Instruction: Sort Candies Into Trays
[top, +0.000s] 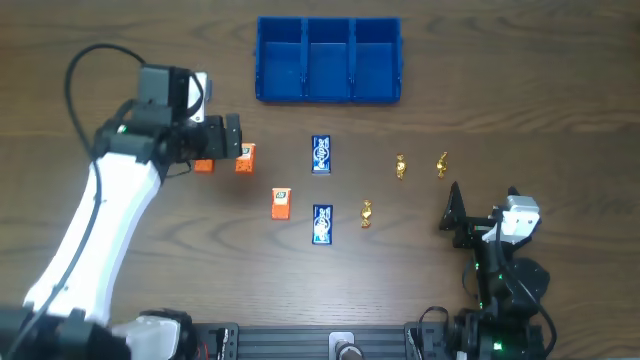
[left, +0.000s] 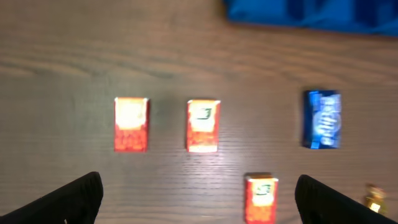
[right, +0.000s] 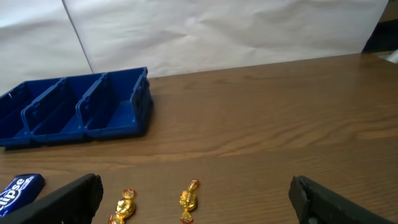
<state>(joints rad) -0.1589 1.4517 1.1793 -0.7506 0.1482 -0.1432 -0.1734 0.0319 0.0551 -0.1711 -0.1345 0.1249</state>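
Note:
Three orange candy boxes lie on the wooden table (top: 205, 165) (top: 245, 158) (top: 281, 203). Two blue candy packs (top: 321, 154) (top: 322, 224) lie mid-table, with three gold-wrapped candies (top: 400, 166) (top: 441, 164) (top: 366, 214) to their right. A blue three-compartment tray (top: 328, 58) stands at the back. My left gripper (top: 228, 136) hangs open above the orange boxes (left: 131, 124) (left: 203, 126) (left: 261, 198), holding nothing. My right gripper (top: 483, 200) is open and raised at the right, facing two gold candies (right: 124, 204) (right: 188, 196) and the tray (right: 78, 109).
The left wrist view also takes in a blue pack (left: 321, 119), a gold candy (left: 373, 196) and the tray's edge (left: 311, 12). A white wall backs the table in the right wrist view. Bare wood lies right of the tray and at the far left.

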